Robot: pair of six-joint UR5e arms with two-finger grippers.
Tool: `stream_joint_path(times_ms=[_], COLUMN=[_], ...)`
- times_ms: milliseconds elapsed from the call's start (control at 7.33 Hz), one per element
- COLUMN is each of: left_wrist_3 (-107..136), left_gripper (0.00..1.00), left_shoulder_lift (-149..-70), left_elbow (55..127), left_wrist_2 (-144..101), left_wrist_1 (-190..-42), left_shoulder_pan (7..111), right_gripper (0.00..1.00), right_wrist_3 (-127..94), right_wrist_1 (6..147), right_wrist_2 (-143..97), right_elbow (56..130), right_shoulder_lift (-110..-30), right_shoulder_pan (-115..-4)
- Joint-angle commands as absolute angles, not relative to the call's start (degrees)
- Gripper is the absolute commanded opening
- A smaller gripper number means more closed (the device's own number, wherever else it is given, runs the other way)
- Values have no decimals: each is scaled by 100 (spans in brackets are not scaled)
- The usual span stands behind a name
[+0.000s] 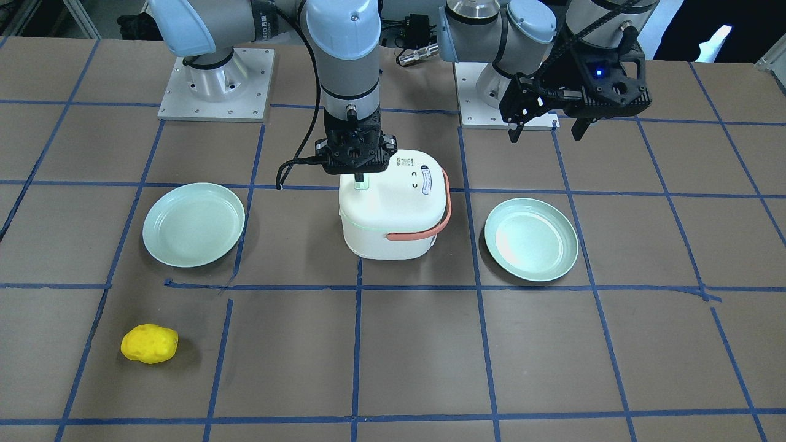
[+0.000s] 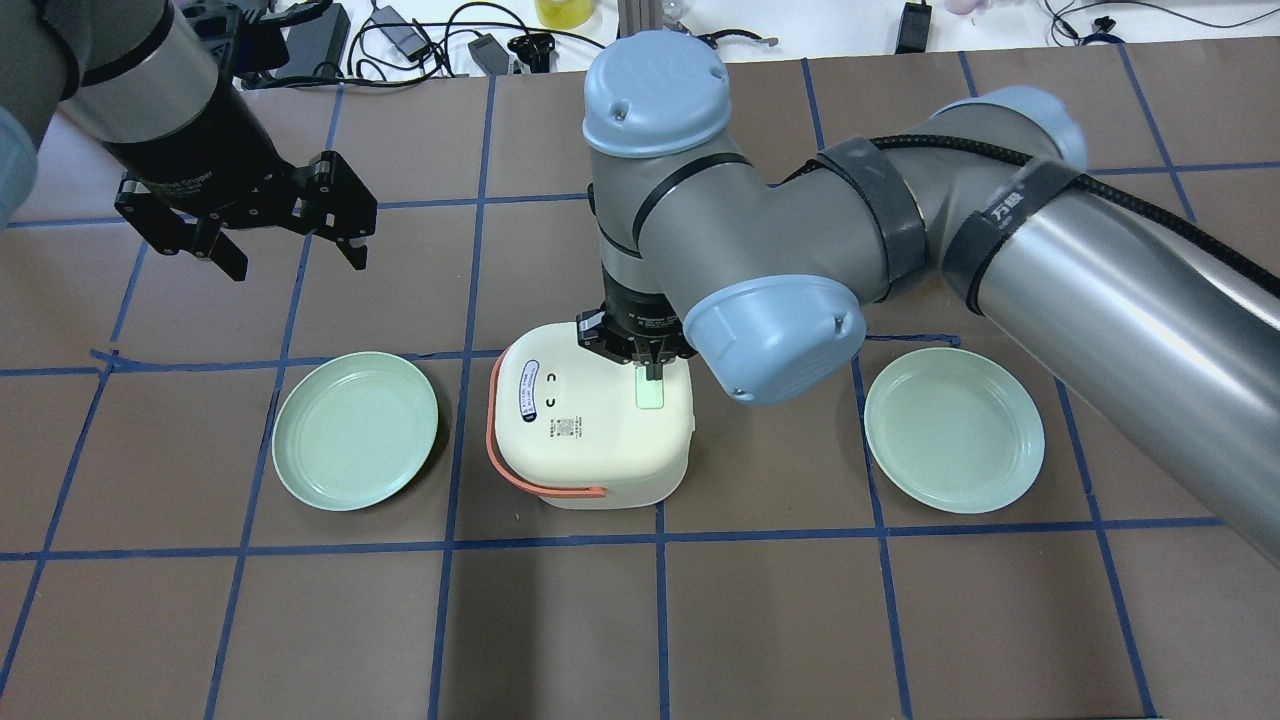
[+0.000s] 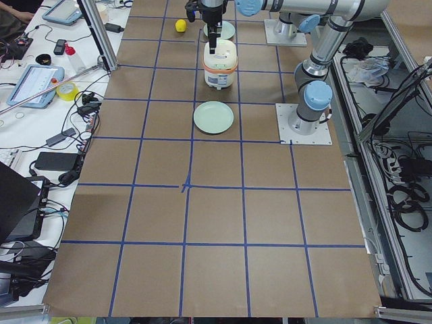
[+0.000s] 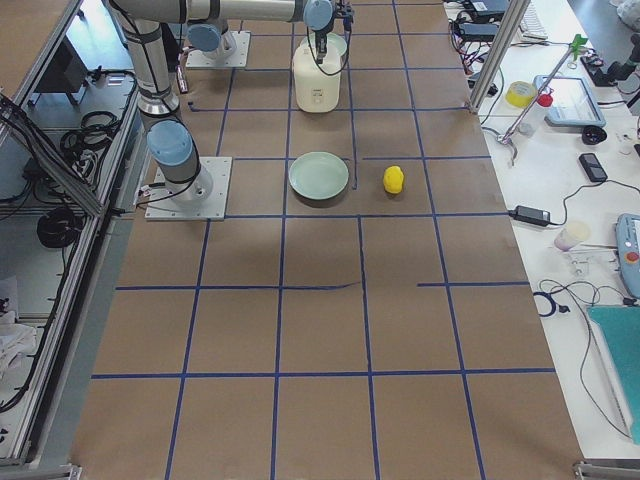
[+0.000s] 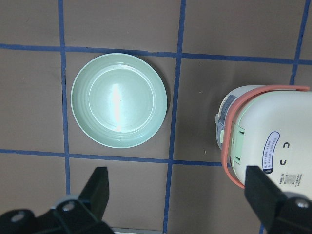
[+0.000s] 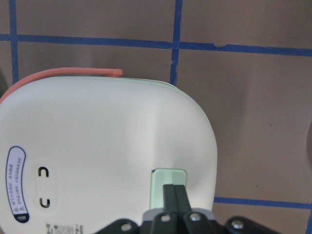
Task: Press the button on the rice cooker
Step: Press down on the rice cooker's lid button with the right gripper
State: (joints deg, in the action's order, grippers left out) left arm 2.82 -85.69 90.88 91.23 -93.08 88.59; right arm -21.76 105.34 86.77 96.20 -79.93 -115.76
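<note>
Now the right gripper (image 2: pixel 650 372) is pointing straight down with its fingers pressed together, their tips sitting on the pale green button (image 6: pixel 161 176) at the lower middle of the right wrist view. That button is lying on the lid of the white rice cooker (image 2: pixel 590 440), which is standing at the centre of the overhead view between a green plate (image 2: pixel 355 430) on the frame's left and another green plate (image 2: pixel 955 430) on its right. The left gripper (image 2: pixel 300 262) is hanging with its fingers spread in the upper left, well apart from the cooker.
</note>
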Motion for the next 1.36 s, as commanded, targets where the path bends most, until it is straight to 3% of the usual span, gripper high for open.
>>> stream_joint_path(times_ms=[0, 818, 955, 1091, 1227], left_wrist_3=[290, 281, 281, 281, 290], left_gripper=[100, 100, 100, 100, 100], left_shoulder_lift=[-8569, -8569, -8569, -8569, -8569], left_elbow=[9088, 9088, 9088, 9088, 9088], left_wrist_2=[9123, 9123, 9123, 9123, 9123], left_wrist_1=[-9308, -9308, -9308, -9308, -9308], left_shoulder_pan=[8859, 8859, 8859, 8859, 8859], right_gripper=[0, 0, 26, 99, 100], right_wrist_3=[-2180, -2092, -2109, -2092, -2031], right_wrist_1=[10652, 10617, 10452, 10085, 9942], right_wrist_2=[8744, 8894, 9312, 9456, 9414], right_elbow=[9721, 9546, 9327, 9177, 9037], right_shoulder_lift=[-7980, -8050, -8277, -8471, -8507], right_shoulder_pan=[-11654, -11654, -11611, -11454, -11217])
